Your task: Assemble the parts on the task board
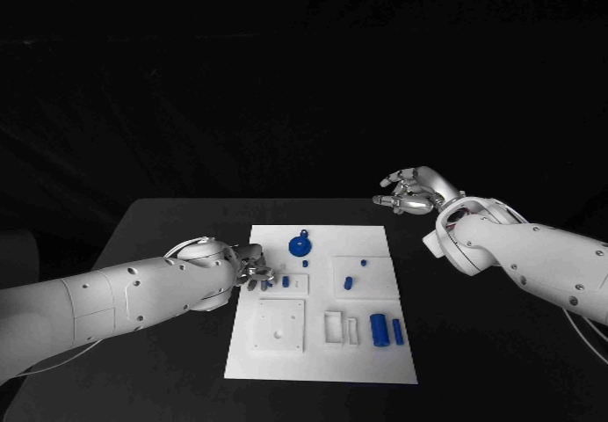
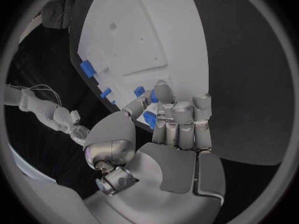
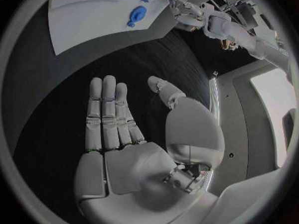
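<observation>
- Parts are spread over the white task board (image 1: 323, 303), which lies in the middle of the black desk (image 1: 165, 229).
- A round blue part (image 1: 299, 245) with a small tab is seen near the board's far edge.
- Two small blue pegs (image 1: 349, 283) stand in a raised square on the right half of the board.
- Two blue cylinders (image 1: 380, 329) lie side by side near the board's right edge, towards the near end, beside a white frame (image 1: 333, 327).
- A white square plate (image 1: 280, 324) sits on the near left of the board.
- The left hand (image 1: 249, 269) is placed over the board's left edge; in the left wrist view its fingers (image 2: 181, 119) are curled around a small blue part (image 2: 150, 118), pinched against the thumb.
- Another small blue part (image 1: 286, 281) stands just beside that hand.
- The right hand (image 1: 416, 191) is held above the desk beyond the board's far right corner, well apart from it; its fingers (image 3: 107, 109) are partly curled and nothing is held.
</observation>
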